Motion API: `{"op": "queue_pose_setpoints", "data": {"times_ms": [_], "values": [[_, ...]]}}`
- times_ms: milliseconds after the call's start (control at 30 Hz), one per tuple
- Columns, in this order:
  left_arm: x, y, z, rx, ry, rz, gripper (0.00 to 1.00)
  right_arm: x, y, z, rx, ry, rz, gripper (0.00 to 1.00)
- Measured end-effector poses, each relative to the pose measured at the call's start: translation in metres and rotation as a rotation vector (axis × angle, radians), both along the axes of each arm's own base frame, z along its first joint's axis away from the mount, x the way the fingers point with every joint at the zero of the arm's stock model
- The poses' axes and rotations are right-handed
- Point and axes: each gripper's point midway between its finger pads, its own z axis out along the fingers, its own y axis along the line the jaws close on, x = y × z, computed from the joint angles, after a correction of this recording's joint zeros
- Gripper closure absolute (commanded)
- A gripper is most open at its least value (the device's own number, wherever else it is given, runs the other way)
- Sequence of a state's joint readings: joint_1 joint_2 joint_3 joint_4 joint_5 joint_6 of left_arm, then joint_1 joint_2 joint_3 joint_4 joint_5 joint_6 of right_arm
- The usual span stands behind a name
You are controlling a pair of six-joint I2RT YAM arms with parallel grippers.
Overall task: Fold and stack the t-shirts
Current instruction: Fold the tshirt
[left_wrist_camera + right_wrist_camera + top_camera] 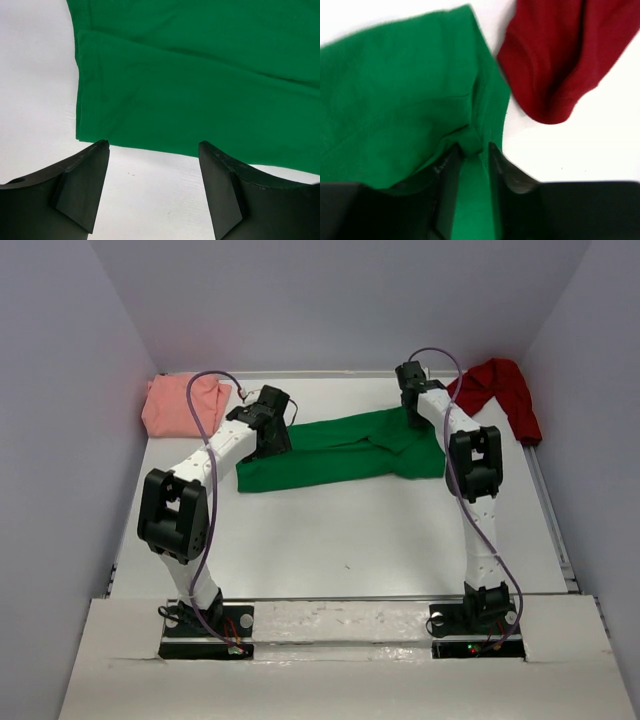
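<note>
Across the middle of the white table (350, 540) we see the green t-shirt (340, 455) spread as a long, flat band. Its left end is squared off and its right end is rumpled into overlapping folds. The cloth is a soft, matte knit. Close up, a stitched hem runs down its left edge and shallow creases slant across it.

Beyond the green shirt's left end, well apart from it, the salmon-pink t-shirt (182, 405) sits as a folded rectangle against the back wall. Off the green shirt's right end the dark red t-shirt (500, 390) lies bunched in loose, rounded lobes, one of them close beside the green edge.

The left gripper (152, 147) hangs over the green shirt's left end with its dark, wedge-shaped fingers (82, 185) spread wide and nothing between them. The right gripper (470, 147) is down on the shirt's rumpled right end, its fingers a narrow gap apart with a raised pucker of green cloth at their tips. That view is blurred, so we cannot tell whether they press the pucker or only straddle it.
</note>
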State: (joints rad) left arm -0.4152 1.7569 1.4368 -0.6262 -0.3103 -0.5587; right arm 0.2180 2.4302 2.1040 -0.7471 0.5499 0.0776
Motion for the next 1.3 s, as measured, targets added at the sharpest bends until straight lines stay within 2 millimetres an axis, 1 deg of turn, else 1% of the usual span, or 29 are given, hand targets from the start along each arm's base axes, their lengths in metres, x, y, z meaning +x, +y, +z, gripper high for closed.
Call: {"op": "queue_pose_setpoints", "data": {"times_ms": [100,167,233,300,333,367,400,433,467,500,567,600,633,667,700,733,800,833,867,933,967,1000,1033,1100,1133,1200,1300], "values": [[-0.004,0.002,-0.007,0.005,0.014,0.000,0.19,0.009,0.000,0.011,0.006,-0.032,0.006,0.41],[-0.007,0.003,-0.012,0.010,0.026,-0.001,0.19,0.016,0.003,0.023,0.007,-0.061,0.023,0.39],[-0.010,0.004,-0.017,0.014,0.036,-0.001,0.19,0.021,0.005,0.042,0.008,-0.098,0.033,0.39],[-0.011,0.004,-0.019,0.016,0.042,-0.002,0.19,0.022,0.009,0.062,0.024,-0.132,0.037,0.40],[-0.012,0.005,-0.021,0.017,0.045,-0.002,0.19,0.017,0.014,0.074,0.059,-0.150,0.042,0.41],[-0.013,0.005,-0.022,0.017,0.047,-0.002,0.19,0.008,0.020,0.086,0.095,-0.162,0.050,0.42],[-0.013,0.004,-0.022,0.015,0.049,-0.004,0.19,-0.008,0.027,0.102,0.143,-0.170,0.064,0.50],[-0.013,0.004,-0.022,0.011,0.050,-0.006,0.19,-0.022,0.033,0.115,0.193,-0.185,0.074,0.62],[-0.014,0.002,-0.022,0.004,0.052,-0.010,0.19,-0.036,0.039,0.122,0.243,-0.199,0.079,1.00],[-0.014,0.001,-0.022,-0.002,0.054,-0.014,0.19,-0.054,0.041,0.136,0.277,-0.215,0.083,1.00],[-0.015,-0.003,-0.023,-0.018,0.063,-0.025,0.20,-0.087,0.047,0.146,0.340,-0.231,0.081,1.00],[-0.016,-0.005,-0.023,-0.027,0.067,-0.032,0.28,-0.106,0.047,0.147,0.364,-0.227,0.076,1.00],[-0.016,-0.006,-0.023,-0.035,0.069,-0.038,0.63,-0.119,0.048,0.144,0.371,-0.217,0.072,1.00],[-0.017,-0.007,-0.023,-0.039,0.071,-0.043,0.92,-0.129,0.048,0.140,0.376,-0.206,0.065,1.00],[-0.016,-0.009,-0.023,-0.045,0.071,-0.048,1.00,-0.136,0.047,0.134,0.371,-0.196,0.051,1.00],[-0.016,-0.009,-0.023,-0.049,0.071,-0.046,1.00,-0.141,0.045,0.128,0.363,-0.183,0.043,1.00],[-0.016,-0.009,-0.023,-0.058,0.075,-0.052,1.00,-0.157,0.041,0.104,0.341,-0.120,0.023,1.00],[-0.016,-0.010,-0.023,-0.066,0.077,-0.055,1.00,-0.162,0.039,0.096,0.332,-0.098,0.015,1.00],[-0.016,-0.011,-0.023,-0.079,0.079,-0.058,1.00,-0.171,0.034,0.085,0.312,-0.061,-0.004,1.00],[-0.014,-0.011,-0.023,-0.100,0.080,-0.057,1.00,-0.178,0.030,0.078,0.295,-0.034,-0.017,1.00],[-0.012,-0.008,-0.024,-0.106,0.081,-0.050,1.00,-0.181,0.028,0.076,0.284,-0.024,-0.023,0.96],[-0.011,-0.005,-0.024,-0.116,0.083,-0.043,1.00,-0.183,0.027,0.075,0.280,-0.020,-0.025,0.56],[-0.009,-0.003,-0.024,-0.122,0.084,-0.036,1.00,-0.183,0.027,0.075,0.281,-0.020,-0.027,0.42],[-0.006,0.005,-0.025,-0.130,0.085,-0.021,1.00,-0.184,0.027,0.074,0.290,-0.026,-0.039,0.32],[-0.005,0.008,-0.025,-0.131,0.086,-0.015,0.99,-0.187,0.026,0.073,0.292,-0.025,-0.046,0.31],[-0.003,0.015,-0.026,-0.131,0.089,0.000,0.97,-0.193,0.024,0.070,0.288,-0.018,-0.061,0.30],[-0.002,0.024,-0.028,-0.127,0.095,0.024,0.99,-0.199,0.018,0.067,0.262,-0.006,-0.085,0.33]]}}
